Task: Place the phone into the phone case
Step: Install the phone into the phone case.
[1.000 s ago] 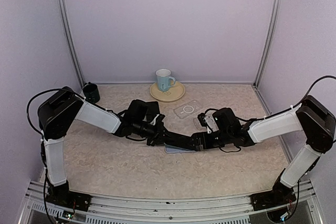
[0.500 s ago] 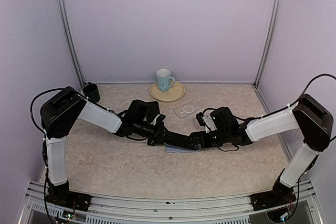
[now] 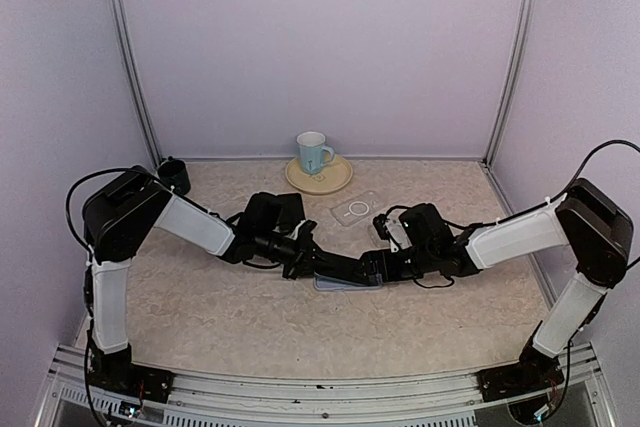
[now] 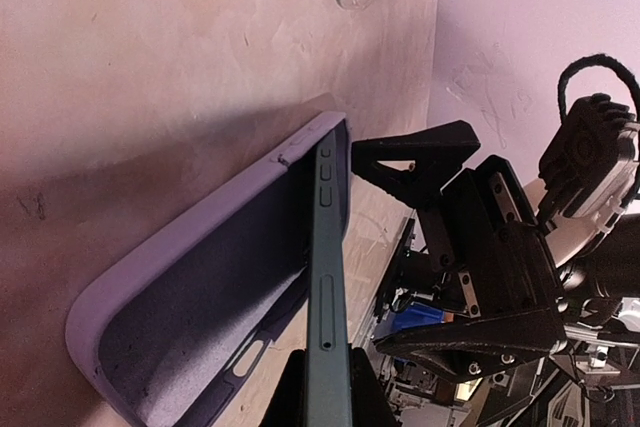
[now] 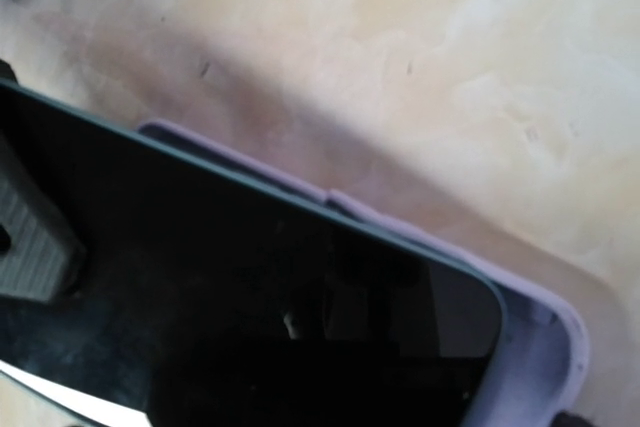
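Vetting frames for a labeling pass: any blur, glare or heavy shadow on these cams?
Top external: evenly lit and sharp, only soft shadows on the table. Left wrist: the phone edge is crisp, and the lilac case throws a dark shadow band beside it. Right wrist: the close-up is soft, the phone's screen near black, no glare.

one phone (image 4: 328, 277), two cases (image 3: 345, 285) (image 3: 355, 211), one mug (image 3: 313, 152), one saucer (image 3: 337, 179), one dark cup (image 3: 174, 177)
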`<state>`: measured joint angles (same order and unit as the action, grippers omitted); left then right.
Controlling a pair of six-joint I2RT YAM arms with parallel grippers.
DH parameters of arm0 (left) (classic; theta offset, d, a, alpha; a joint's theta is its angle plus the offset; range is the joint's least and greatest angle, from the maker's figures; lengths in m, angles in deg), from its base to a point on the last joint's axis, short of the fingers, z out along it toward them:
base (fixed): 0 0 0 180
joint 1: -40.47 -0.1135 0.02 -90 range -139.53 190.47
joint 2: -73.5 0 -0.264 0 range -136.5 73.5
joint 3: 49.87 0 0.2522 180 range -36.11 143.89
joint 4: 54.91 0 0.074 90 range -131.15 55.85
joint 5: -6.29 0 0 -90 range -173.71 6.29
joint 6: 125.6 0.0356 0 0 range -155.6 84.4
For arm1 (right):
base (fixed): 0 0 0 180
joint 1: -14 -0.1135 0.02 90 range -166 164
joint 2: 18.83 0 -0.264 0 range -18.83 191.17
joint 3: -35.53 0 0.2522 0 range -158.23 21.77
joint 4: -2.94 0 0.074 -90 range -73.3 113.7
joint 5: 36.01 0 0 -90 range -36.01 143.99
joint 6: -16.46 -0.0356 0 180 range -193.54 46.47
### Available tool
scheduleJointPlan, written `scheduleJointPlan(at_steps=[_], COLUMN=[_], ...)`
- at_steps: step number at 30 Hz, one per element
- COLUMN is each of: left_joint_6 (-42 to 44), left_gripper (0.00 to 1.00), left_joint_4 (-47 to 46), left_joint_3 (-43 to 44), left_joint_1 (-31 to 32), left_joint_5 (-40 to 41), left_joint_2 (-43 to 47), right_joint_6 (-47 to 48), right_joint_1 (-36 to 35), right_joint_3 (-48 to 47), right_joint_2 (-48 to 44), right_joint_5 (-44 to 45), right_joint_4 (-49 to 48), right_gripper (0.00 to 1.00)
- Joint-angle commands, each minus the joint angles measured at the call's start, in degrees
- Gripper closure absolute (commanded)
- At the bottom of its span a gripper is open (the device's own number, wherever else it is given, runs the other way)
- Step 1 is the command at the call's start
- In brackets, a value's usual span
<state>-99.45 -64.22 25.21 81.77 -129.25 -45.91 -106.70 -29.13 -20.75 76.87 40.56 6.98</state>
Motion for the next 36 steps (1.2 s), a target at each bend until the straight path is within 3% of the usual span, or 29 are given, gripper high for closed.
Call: scheduleJointPlan(at_steps=[1,20,36], left_joint_6=[-0.04,0.03,-5.92], left_gripper=[1.0,1.0,1.0], left_joint_4=[-0.17,0.53,-8.12], left_joint_3=[0.5,3.38,1.99], left_joint_1=[0.36,0.53,2.68], left_joint_5=[-0.78,-0.26,-0.79], left_joint_2=[-2.47,-5.98,-8.68], right_joint_6=[-0.23,-0.05,-0.55], right_joint_1=[-1.5,-1.77,-2.0], right_joint_3=[-1.83,-3.51,-3.19], right_joint_2=[2.18,3.0,3.27], right_joint_5=[-2.07,-2.17,-2.31], right_joint_4=[-1.34,-0.37,-0.86], right_gripper=[0.01,0.0,0.0])
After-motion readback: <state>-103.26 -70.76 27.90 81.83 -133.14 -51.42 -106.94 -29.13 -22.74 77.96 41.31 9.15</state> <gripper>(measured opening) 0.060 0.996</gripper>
